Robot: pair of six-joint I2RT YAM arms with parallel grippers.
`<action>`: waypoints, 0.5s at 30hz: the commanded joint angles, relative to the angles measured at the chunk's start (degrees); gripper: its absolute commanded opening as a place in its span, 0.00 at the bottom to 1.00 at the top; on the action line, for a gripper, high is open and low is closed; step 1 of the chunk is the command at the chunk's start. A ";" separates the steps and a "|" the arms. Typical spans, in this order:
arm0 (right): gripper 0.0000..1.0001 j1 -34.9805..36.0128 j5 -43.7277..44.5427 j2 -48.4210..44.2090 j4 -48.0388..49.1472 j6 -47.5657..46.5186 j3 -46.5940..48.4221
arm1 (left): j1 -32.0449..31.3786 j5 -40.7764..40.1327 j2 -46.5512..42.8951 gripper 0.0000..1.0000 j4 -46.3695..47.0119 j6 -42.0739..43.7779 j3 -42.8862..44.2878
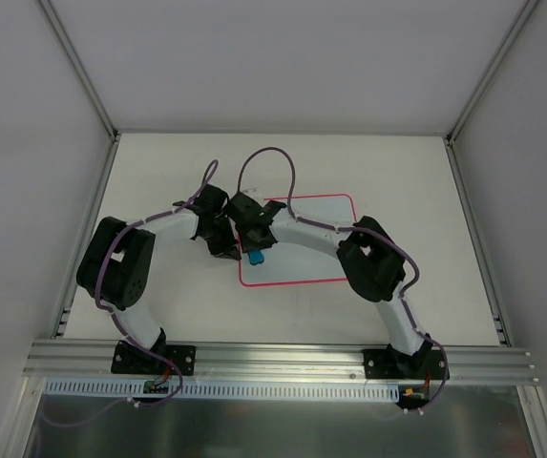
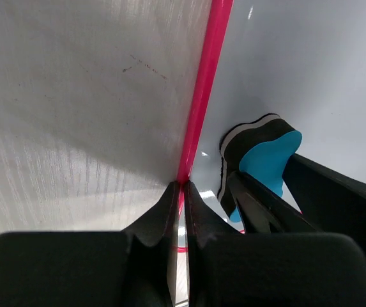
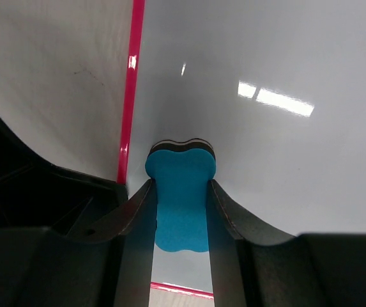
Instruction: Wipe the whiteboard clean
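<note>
The whiteboard [image 1: 311, 253] lies flat at mid-table, white with a thin pink rim; no marks show on its visible surface [image 3: 266, 128]. My right gripper [image 1: 254, 246] is shut on the blue eraser [image 3: 181, 192], which rests on the board close to its left rim. The eraser also shows in the top view [image 1: 256, 256] and the left wrist view [image 2: 262, 163]. My left gripper [image 1: 223, 239] is shut on the board's left pink rim [image 2: 202, 102], right beside the eraser. In the left wrist view the left gripper [image 2: 183, 187] pinches the rim between its tips.
The pale table [image 1: 158, 181] lies left of the board, with faint scratches [image 2: 144, 64]. White enclosure walls and metal frame posts [image 1: 87, 72] surround the table. An aluminium rail [image 1: 273, 358] carrying both arm bases runs along the near edge.
</note>
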 commanded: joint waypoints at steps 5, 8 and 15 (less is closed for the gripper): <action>0.00 -6.67 0.17 1.05 -7.78 0.79 -2.99 | 0.60 -4.82 -0.15 0.00 -4.49 1.47 -4.77; 0.00 -13.08 2.72 -0.89 -7.78 1.15 -5.19 | 0.60 -4.99 -0.50 0.00 -4.40 1.47 -5.65; 0.00 -27.67 4.39 -7.30 -7.78 2.46 -16.43 | 0.60 -5.26 -0.41 0.00 -4.49 1.38 -5.30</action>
